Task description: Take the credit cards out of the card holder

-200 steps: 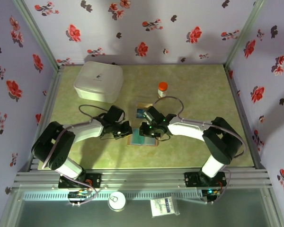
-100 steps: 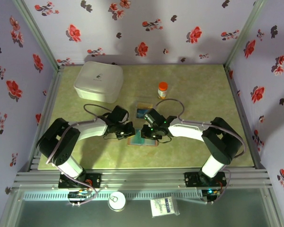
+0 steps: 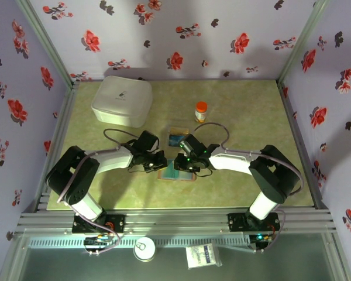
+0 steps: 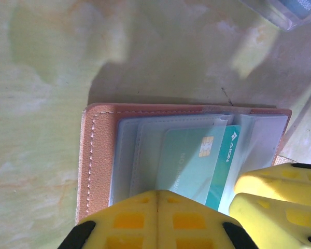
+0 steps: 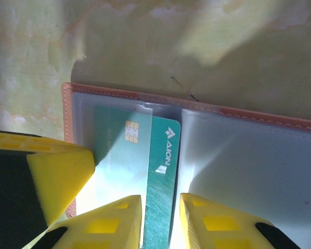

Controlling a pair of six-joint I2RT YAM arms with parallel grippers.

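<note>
Moved: left arm's elbow swung rightward, left gripper [image 3: 156, 163] closer to the card holder [image 3: 176, 174].
Top view: one card holder flat mid-table [image 3: 105, 187], open room at 6 o'clock; right gripper [image 3: 185, 165] over its 1 o'clock corner.
Left wrist: left gripper [image 4: 156, 220] clenched at card holder's [image 4: 96, 155] 6 o'clock edge; stitched brown border at 9 o'clock.
Right wrist: right gripper [image 5: 160, 220] slightly parted astride one teal credit card [image 5: 135, 155]; grip impossible to tell.

Your pale green marbled table [image 3: 245, 105] carries the open card holder [image 3: 171, 174]. Just behind it lies a clear tray [image 3: 175, 136], farther back an orange-capped bottle [image 3: 201, 110], and well back-left a white lidded box [image 3: 121, 100].
</note>
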